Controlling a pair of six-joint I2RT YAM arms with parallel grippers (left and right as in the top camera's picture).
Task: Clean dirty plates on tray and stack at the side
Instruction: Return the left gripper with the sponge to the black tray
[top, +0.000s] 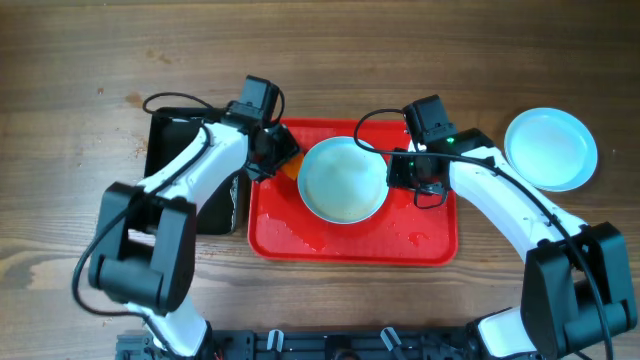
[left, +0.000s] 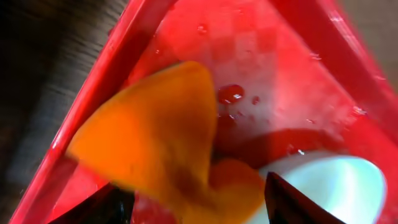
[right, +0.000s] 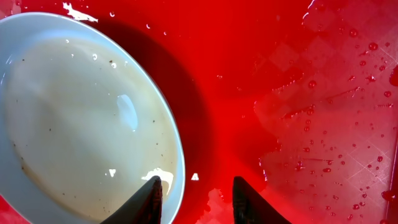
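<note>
Plate (top: 343, 180) on wet red tray (top: 300, 235)

One plate (top: 343, 180) on tray (top: 300, 238), another plate (top: 550, 148) right.

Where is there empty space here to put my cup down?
The table is bare along its far edge beyond the tray and at front left. The tray's near strip, below the plate, is free but wet. Crowded: the tray's far half, with left gripper, sponge and right gripper. A second plate sits far right.
</note>
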